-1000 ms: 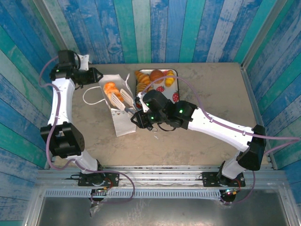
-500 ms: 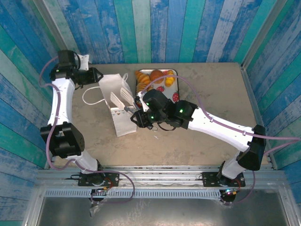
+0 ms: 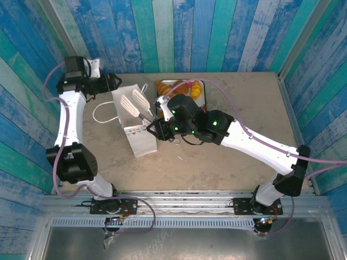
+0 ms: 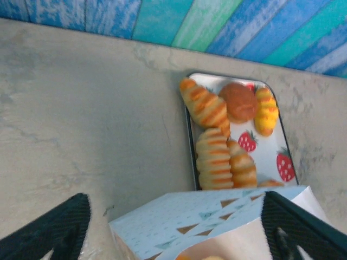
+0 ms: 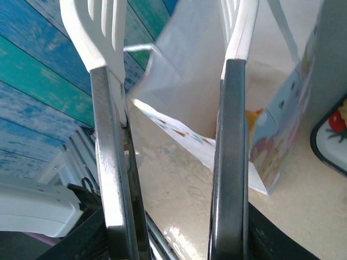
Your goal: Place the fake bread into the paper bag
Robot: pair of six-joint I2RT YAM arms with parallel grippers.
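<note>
Several fake bread (image 3: 182, 86) pieces lie on the tray (image 4: 264, 157) at two o'clock of the paper bag (image 3: 140, 142), so the right gripper (image 3: 153, 129) — clamped on empty tongs (image 3: 135, 103) over the bag's mouth — should rise clear of its rim before crossing; the left gripper (image 3: 111, 83) gapes wide, holding nothing.

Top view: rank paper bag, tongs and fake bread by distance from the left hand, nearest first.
From the left hand:
1. paper bag: right next to the hand, its far-left corner closest.
2. tongs: white heads over the bag's mouth, to the right.
3. fake bread: farther right, beyond the bag.
</note>
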